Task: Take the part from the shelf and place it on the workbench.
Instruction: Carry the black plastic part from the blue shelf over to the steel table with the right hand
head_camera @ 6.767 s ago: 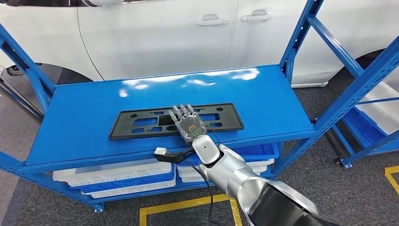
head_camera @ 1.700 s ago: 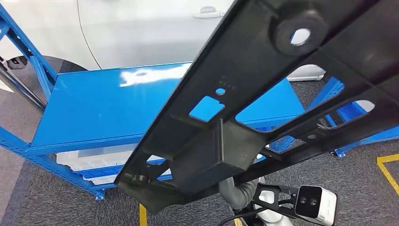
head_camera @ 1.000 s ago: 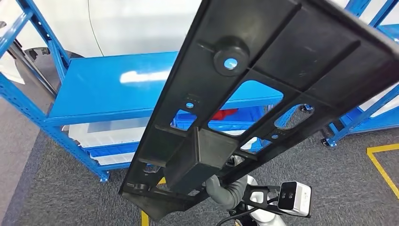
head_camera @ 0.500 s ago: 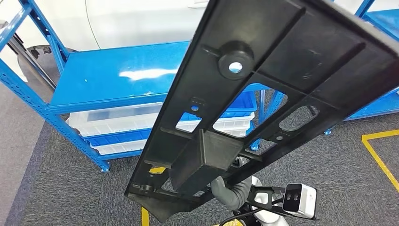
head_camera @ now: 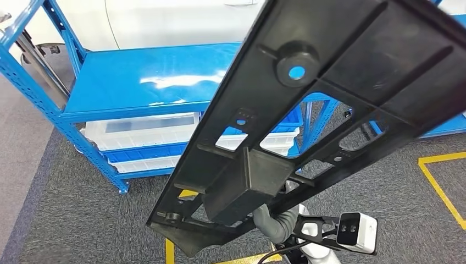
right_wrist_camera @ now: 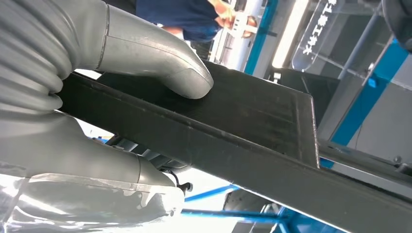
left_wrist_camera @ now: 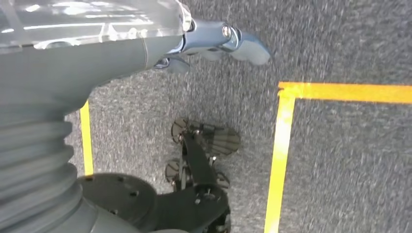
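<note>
The part (head_camera: 329, 104), a long black plastic panel with cut-outs and a round boss, is held up close to my head camera, tilted from lower left to upper right. My right hand (head_camera: 273, 221) grips it from beneath at its lower edge. In the right wrist view the thick grey thumb (right_wrist_camera: 163, 60) presses on one face of the part (right_wrist_camera: 252, 136) and the fingers (right_wrist_camera: 102, 167) wrap the other face. My left hand (left_wrist_camera: 214, 46) hangs over the grey carpet with nothing in it, its fingers loosely apart.
The blue shelf (head_camera: 143, 82) stands behind the part, with white trays (head_camera: 140, 132) on its lower level and a white car (head_camera: 165, 19) beyond. Another blue rack (head_camera: 445, 129) is at the right. Yellow lines (head_camera: 437, 179) mark the carpet. A person (right_wrist_camera: 194, 17) stands further off.
The part lay on the shelf under my right hand; now that hand holds it up off the shelf. The camera has shifted, so the shelf sits farther back.
</note>
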